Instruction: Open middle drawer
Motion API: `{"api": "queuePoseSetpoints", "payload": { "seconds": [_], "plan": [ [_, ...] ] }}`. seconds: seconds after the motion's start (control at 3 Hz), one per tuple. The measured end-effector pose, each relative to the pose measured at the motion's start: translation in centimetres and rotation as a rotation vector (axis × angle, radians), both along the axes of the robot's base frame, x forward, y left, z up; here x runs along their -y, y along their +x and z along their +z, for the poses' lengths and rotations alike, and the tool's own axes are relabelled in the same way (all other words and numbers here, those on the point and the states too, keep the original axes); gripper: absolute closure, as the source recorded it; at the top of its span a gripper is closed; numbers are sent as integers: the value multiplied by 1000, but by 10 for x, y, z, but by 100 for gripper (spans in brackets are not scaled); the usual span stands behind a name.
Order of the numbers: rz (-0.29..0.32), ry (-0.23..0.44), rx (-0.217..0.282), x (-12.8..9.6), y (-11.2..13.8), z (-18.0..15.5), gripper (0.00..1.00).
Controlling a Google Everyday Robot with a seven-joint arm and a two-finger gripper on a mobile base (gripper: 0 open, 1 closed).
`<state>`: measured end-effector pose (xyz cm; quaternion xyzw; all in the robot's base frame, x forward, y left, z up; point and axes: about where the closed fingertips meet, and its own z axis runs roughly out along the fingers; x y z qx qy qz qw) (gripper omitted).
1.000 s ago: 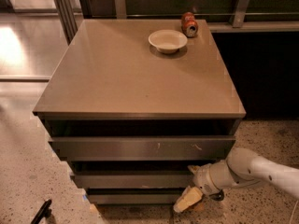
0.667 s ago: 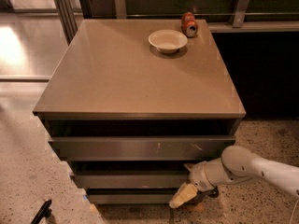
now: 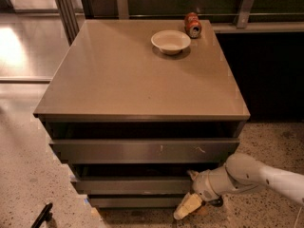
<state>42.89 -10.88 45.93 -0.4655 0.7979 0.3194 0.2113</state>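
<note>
Grey-brown plain middle drawer front (image 3: pixel 133 185) at lower centre, between wider scratched top drawer front (image 3: pixel 142 151) and narrow bottom drawer front (image 3: pixel 137 202); dark gap above it. White robot arm (image 3: pixel 256 177) entering from lower right. Gripper (image 3: pixel 190 199) at right end of middle drawer front; fully open; whether gripping anything: cannot tell. White round bowl (image 3: pixel 171 41) and orange-red can (image 3: pixel 192 24) near each other at upper right of tan cabinet top (image 3: pixel 137 80).

High front camera looks down on cabinet (image 3: pixel 133 80); tool (image 3: pixel 191 192) low right.
</note>
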Motion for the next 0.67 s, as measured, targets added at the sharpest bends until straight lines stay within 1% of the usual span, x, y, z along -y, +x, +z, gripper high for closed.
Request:
{"api": "queuePoseSetpoints", "payload": {
  "seconds": [0.33,0.67],
  "plan": [
    [18,17,-19,1,-10,-2,0],
    [37,27,-49,5,-28,2,0]
  ]
}}
